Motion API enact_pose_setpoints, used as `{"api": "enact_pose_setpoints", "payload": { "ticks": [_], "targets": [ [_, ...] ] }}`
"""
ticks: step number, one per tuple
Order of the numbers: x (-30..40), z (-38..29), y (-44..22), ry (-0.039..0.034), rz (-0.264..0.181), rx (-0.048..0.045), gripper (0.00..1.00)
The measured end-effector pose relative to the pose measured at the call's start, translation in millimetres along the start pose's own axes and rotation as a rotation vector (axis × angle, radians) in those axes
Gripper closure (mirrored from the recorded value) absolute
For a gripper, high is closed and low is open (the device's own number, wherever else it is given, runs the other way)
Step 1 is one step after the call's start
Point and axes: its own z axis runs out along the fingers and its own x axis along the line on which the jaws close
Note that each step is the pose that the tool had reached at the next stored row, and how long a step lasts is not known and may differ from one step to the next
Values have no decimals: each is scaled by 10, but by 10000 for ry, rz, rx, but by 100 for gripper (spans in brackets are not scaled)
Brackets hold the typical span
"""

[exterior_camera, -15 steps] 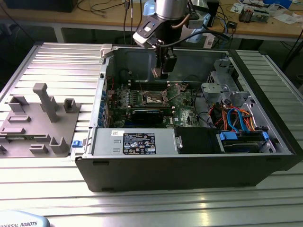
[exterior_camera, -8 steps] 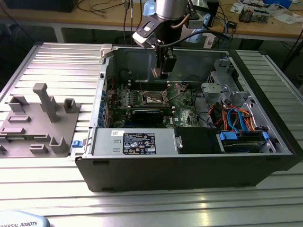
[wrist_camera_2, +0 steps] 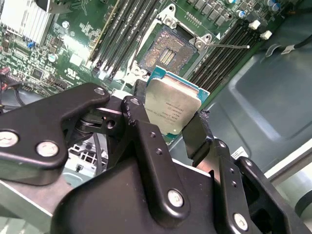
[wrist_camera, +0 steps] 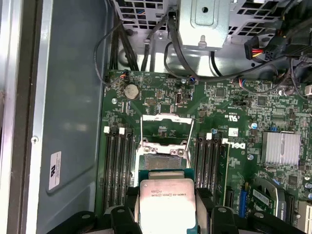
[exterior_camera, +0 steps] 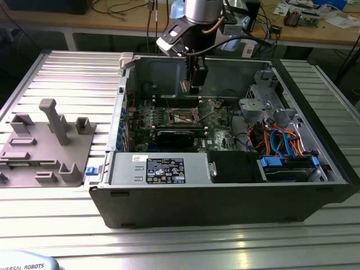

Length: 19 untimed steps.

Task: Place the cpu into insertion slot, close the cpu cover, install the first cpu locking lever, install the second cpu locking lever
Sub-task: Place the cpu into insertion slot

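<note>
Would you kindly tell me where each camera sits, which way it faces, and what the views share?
Exterior view: off the arm, looking down into the open black computer case; the silver arm and black gripper show.
Second wrist view: on the arm, looking along black fingers at the small flat square silvery-grey cpu above the green motherboard.
First wrist view: on the arm, facing the motherboard's open socket; fingertips show.
Both wrist views share the gripped cpu.

Hand [wrist_camera_2: 168, 115] pinching cpu [wrist_camera_2: 173, 103] by 2 edges, bare insertion slot [wrist_camera_2: 163, 51] just beyond, RAM slots [wrist_camera_2: 220, 54] both sides
</note>
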Motion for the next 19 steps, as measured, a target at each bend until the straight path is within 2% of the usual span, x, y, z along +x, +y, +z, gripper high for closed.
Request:
{"api": "enact_pose_setpoints", "payload": {
  "ticks": [6, 19],
  "targets": [
    [0, 23, -4, -4, 420, -7, 45],
    [-1, 163, -13, -5, 445, -7, 45]
  ]
}}
